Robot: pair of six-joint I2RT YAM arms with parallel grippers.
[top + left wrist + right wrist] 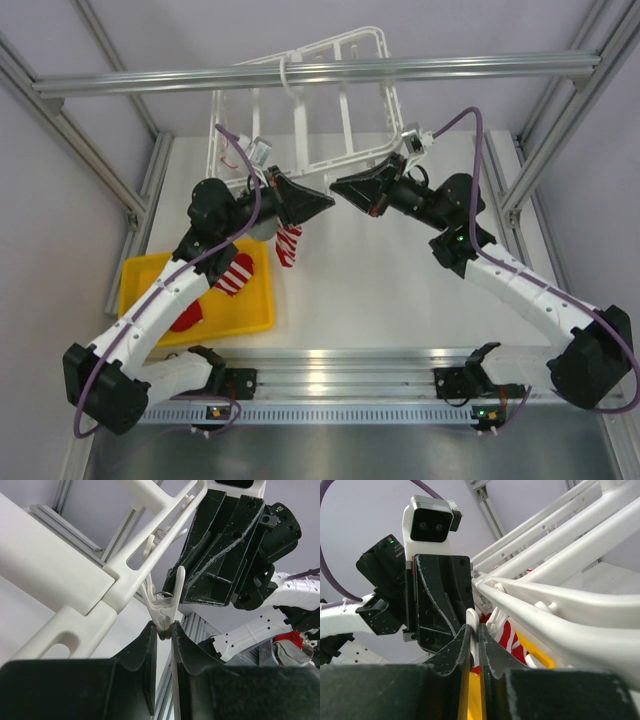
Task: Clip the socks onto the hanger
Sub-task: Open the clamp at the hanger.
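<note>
Hanger clip point(161, 611) pinched in left tool point(163, 627), seen by wrist cameras.

The left gripper point(163, 628) fills the bottom edge. Its two dark fingers point(135, 665) are pressed almost together on the lower tip of a white plastic clip point(161, 611), which dangles from the hanger point(65, 580). The hanger's thick white bars run from lower left to upper right. Just past the clip, the black right gripper point(207, 580) points left, its edge against or just beside the clip's upper prong. An aluminium rail point(47, 517) lies behind.
</note>
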